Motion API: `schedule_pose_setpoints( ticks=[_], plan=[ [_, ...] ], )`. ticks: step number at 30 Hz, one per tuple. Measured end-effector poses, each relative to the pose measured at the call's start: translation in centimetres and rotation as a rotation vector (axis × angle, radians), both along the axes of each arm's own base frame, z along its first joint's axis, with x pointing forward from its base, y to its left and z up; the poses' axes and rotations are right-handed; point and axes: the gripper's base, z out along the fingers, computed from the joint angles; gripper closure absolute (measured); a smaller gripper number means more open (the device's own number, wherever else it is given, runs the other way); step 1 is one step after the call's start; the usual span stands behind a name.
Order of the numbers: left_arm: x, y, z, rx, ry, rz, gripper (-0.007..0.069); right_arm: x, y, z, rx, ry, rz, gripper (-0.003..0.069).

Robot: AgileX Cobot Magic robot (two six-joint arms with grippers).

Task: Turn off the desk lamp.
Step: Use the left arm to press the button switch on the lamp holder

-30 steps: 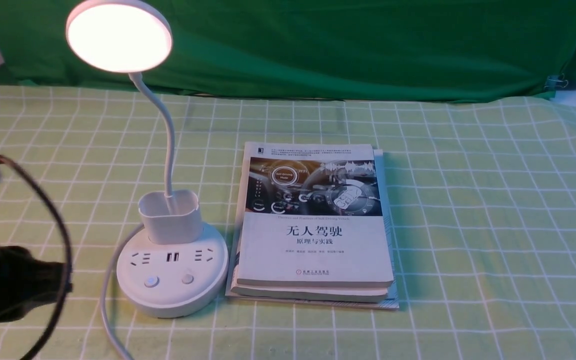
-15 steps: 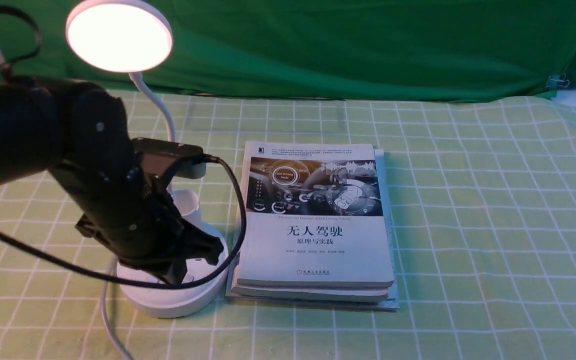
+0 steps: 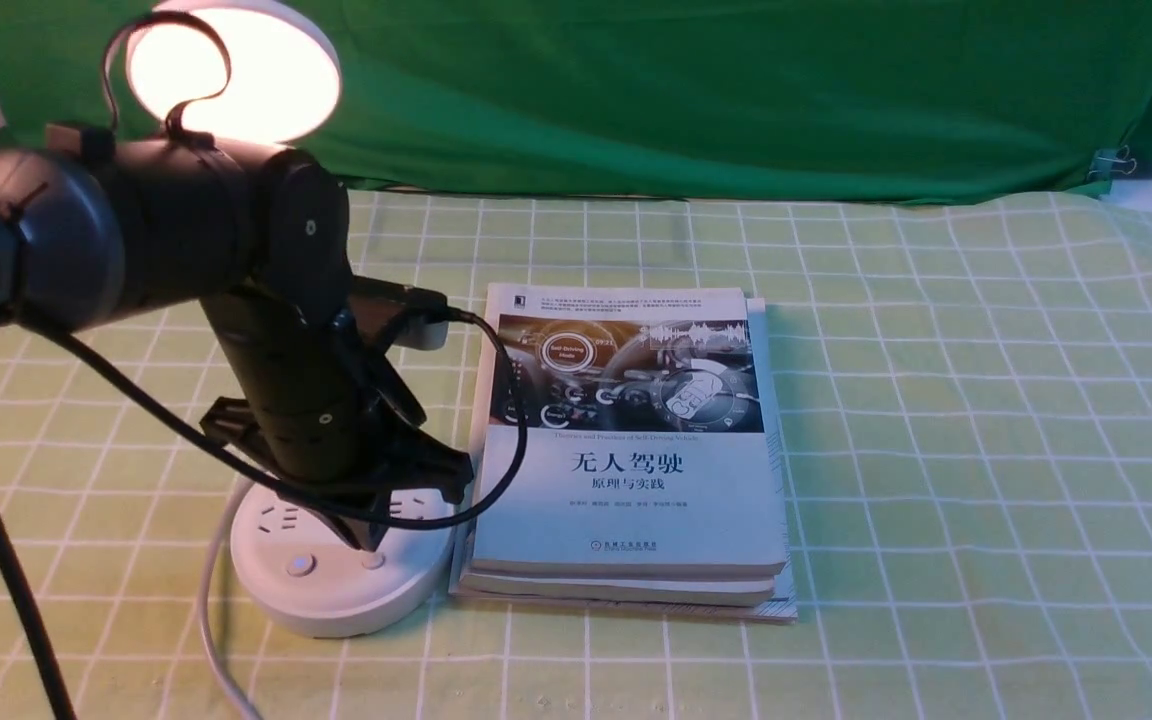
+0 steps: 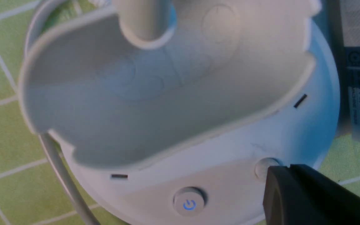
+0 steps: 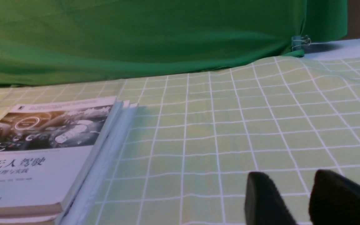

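Note:
The desk lamp's round head (image 3: pixel 236 70) glows at the back left, partly behind my left arm. Its white round base (image 3: pixel 336 595) stands on the checked cloth. My left gripper (image 3: pixel 368 543) is shut and points down, its tip at the right-hand button (image 3: pixel 373 561) of the base. In the left wrist view the shut fingertips (image 4: pixel 277 172) cover part of that button (image 4: pixel 262 165); the other button (image 4: pixel 188 201) shows a blue power sign. The cup holder (image 4: pixel 136 109) sits behind the buttons. My right gripper (image 5: pixel 289 182) is open and empty, low over the cloth, far from the lamp.
A stack of books (image 3: pixel 636 450) lies right beside the lamp base, and shows in the right wrist view (image 5: pixel 42 150). The lamp's white cable (image 3: pixel 211 620) runs off toward the front edge. A green cloth backdrop (image 3: pixel 736 100) hangs along the back.
My left arm has swung in from the left edge over the lamp base and lowered its shut tip onto the right-hand button. The lamp head stays lit.

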Motion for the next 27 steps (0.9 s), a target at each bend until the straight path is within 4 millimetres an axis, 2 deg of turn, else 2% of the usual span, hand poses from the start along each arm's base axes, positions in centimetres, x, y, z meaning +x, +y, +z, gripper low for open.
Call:
schedule_pose_setpoints(
  ticks=[9,27],
  plan=[
    [0.5,-0.2,-1.7,0.022,0.053,0.009,0.0623,0.0,0.0,0.0,0.001,0.000,0.000,0.0421],
    [0.0,-0.6,-1.5,0.036,0.046,0.000,0.0623,0.0,0.0,0.0,0.001,0.000,0.000,0.0421]
  ],
)
